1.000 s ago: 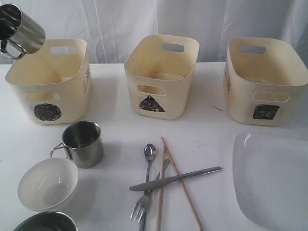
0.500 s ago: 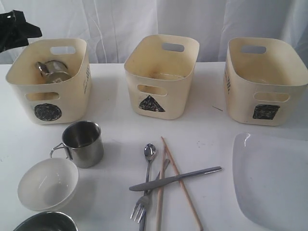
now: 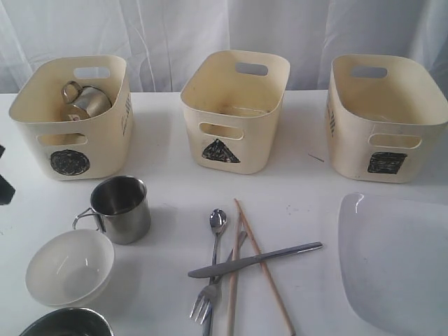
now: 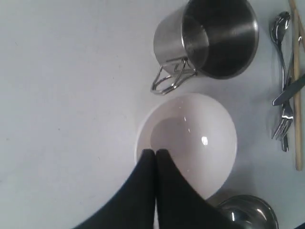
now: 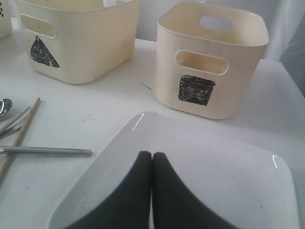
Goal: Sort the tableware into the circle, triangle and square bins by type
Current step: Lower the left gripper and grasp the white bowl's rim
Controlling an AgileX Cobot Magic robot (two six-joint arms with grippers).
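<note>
One steel mug (image 3: 85,100) is in the circle bin (image 3: 105,140), so my left claw (image 4: 155,152), shut and empty over the white bowl (image 4: 200,138) in front of that bin, oughta open wide and pinch the rim squarely.

I count 3 cream bins: 1 circle bin (image 3: 70,133), 1 triangle bin (image 3: 234,105) and 1 square bin (image 3: 388,133). I see 2 steel mugs: 1 tipped mug (image 3: 85,100) and 1 upright mug (image 3: 124,208). Bowls make 2: 1 white bowl (image 3: 68,268) and 1 steel bowl (image 3: 66,323). Then 1 spoon (image 3: 218,222), 1 fork (image 3: 206,299), 1 knife (image 3: 294,250), 2 chopsticks (image 3: 278,301) and 1 square plate (image 3: 395,262).
</note>
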